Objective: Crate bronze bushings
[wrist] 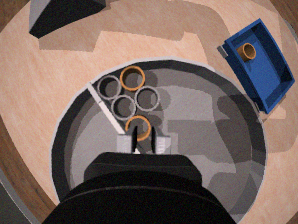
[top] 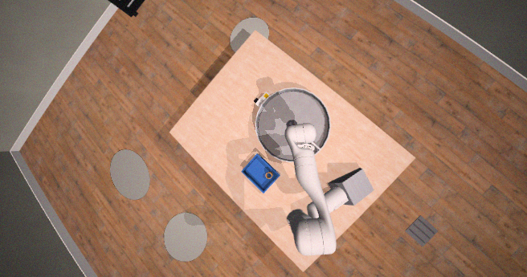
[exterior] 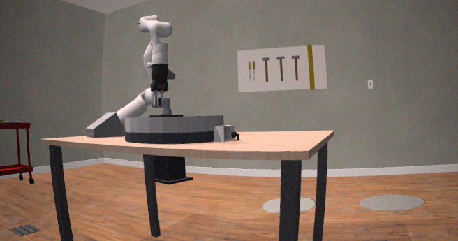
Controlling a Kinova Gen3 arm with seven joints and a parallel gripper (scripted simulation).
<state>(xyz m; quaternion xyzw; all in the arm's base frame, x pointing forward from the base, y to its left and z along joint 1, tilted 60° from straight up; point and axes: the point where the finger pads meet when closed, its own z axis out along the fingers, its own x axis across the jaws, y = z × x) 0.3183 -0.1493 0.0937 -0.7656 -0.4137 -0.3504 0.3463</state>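
Note:
The grey turning table (top: 292, 119) stands in the middle of the wooden table; it also shows in the side view (exterior: 174, 128). In the wrist view a cluster of bushings lies on it: two bronze bushings (wrist: 132, 78) (wrist: 137, 124) and three steel bushings (wrist: 108, 87) (wrist: 147, 99) (wrist: 123, 106). My gripper (wrist: 144, 135) (exterior: 158, 103) hangs above the disc, over the nearer bronze bushing, with its fingers partly open and nothing between them. The blue crate (top: 260, 173) (wrist: 261, 63) holds one bronze bushing (top: 268, 175) (wrist: 248, 50). In the overhead view my arm hides the gripper and the cluster.
A thin white divider bar (wrist: 105, 104) lies on the disc beside the cluster. A small grey control box (exterior: 224, 133) sits at the disc's rim. The arm's grey base block (top: 351, 186) stands on the table near the crate. A red cart (exterior: 14, 147) stands at the far left.

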